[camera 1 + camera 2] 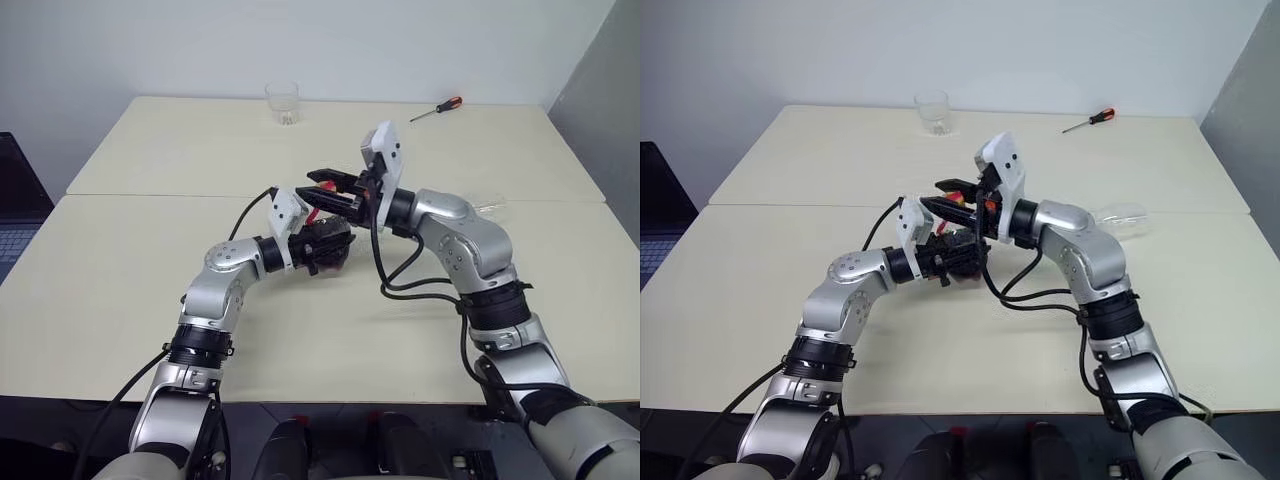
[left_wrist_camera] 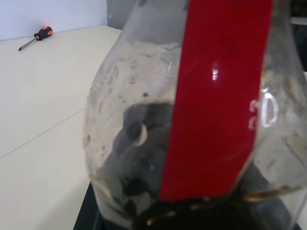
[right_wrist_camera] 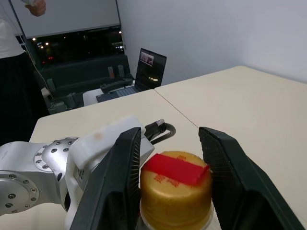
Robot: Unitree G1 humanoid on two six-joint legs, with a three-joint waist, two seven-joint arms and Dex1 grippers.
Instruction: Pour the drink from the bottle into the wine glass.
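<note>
Cream laminate, smooth and matt, is making up the table (image 1: 150,300), with a seam running across it; over its middle the bottle (image 2: 192,120) is being held clamped in the left gripper (image 1: 322,243), clear bulbous plastic with a glossy red band and dark drink (image 2: 144,158) pooled low. Its yellow-and-red cap (image 3: 175,189) is being straddled by the right gripper (image 3: 175,158), jaws closed onto it with a pad at each side. A slip is being risked if they sit off-centre on the rounded cap, and a twist could turn the slick bottle in its grip. The wine glass (image 1: 1120,215) appears to be lying on its side behind the right arm, so any pour would be spilling; a tumbler (image 1: 283,103) and a screwdriver (image 1: 437,108) are lying far back.
</note>
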